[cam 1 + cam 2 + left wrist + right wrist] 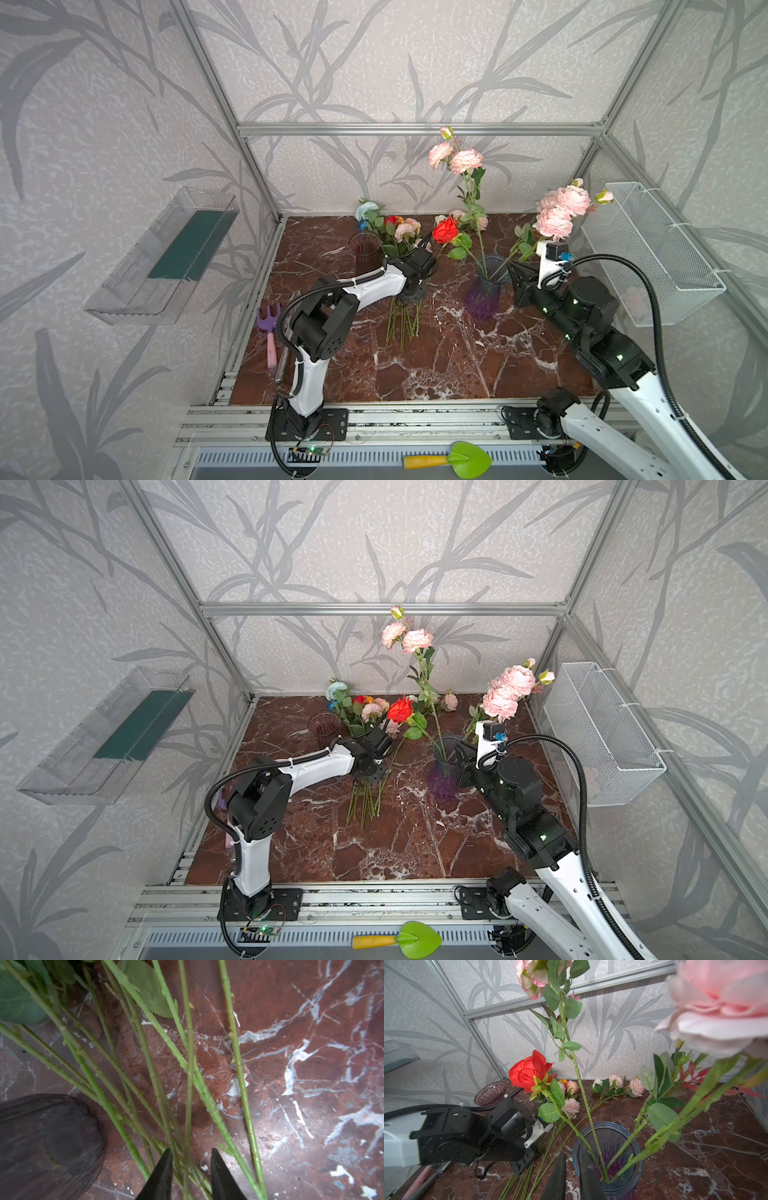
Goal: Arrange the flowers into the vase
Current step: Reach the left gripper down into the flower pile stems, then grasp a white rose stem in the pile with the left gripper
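Observation:
A blue-and-purple glass vase (484,291) (608,1147) stands right of centre. It holds a red rose (445,229), a tall pink-bloomed stem (457,160) and a stem of big pink blooms (559,212). My right gripper (572,1159) is open by the vase's rim. More flowers (399,232) lie in a pile, their green stems (145,1059) fanned on the marble. My left gripper (191,1150) (409,297) points down over those stems. It is open, with a few stems between its fingers.
A small dark glass cup (365,249) (47,1142) stands just left of the pile. A purple hand rake (268,328) lies at the left edge and a green trowel (461,459) on the front rail. A wire basket (656,249) hangs on the right wall.

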Robot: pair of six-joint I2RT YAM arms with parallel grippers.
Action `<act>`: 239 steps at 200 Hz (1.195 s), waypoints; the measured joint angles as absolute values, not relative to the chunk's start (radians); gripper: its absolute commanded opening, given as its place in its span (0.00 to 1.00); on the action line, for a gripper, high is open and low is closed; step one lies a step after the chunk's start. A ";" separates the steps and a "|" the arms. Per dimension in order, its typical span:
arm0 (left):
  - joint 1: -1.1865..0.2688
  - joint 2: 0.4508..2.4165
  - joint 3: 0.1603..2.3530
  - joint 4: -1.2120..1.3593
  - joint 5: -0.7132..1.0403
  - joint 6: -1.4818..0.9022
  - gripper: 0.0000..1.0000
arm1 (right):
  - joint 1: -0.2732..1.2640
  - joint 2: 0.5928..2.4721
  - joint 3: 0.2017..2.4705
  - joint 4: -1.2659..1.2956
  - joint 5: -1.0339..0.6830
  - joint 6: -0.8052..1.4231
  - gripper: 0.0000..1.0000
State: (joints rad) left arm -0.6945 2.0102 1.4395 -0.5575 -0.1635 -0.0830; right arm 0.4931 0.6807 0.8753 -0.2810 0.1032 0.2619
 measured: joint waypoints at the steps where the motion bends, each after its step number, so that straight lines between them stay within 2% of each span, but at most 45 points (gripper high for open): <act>1: -0.694 2.011 1.440 -0.558 -0.164 -0.080 0.29 | 0.493 0.681 0.875 -0.281 0.103 0.262 0.15; 41: -0.694 2.039 1.452 -0.568 -0.171 -0.064 0.26 | 0.493 0.679 0.867 -0.279 0.104 0.262 0.16; 59: -0.694 2.040 1.454 -0.569 -0.177 -0.057 0.19 | 0.493 0.678 0.866 -0.277 0.104 0.262 0.16; 90: -0.695 2.040 1.459 -0.574 -0.181 -0.054 0.14 | 0.493 0.677 0.866 -0.276 0.104 0.262 0.16; 140: -0.718 2.027 1.471 -0.591 -0.170 -0.064 0.00 | 0.493 0.661 0.866 -0.275 0.104 0.262 0.16; 239: -0.735 1.864 1.471 -0.628 -0.154 -0.160 0.00 | 0.493 0.660 0.866 -0.274 0.107 0.262 0.16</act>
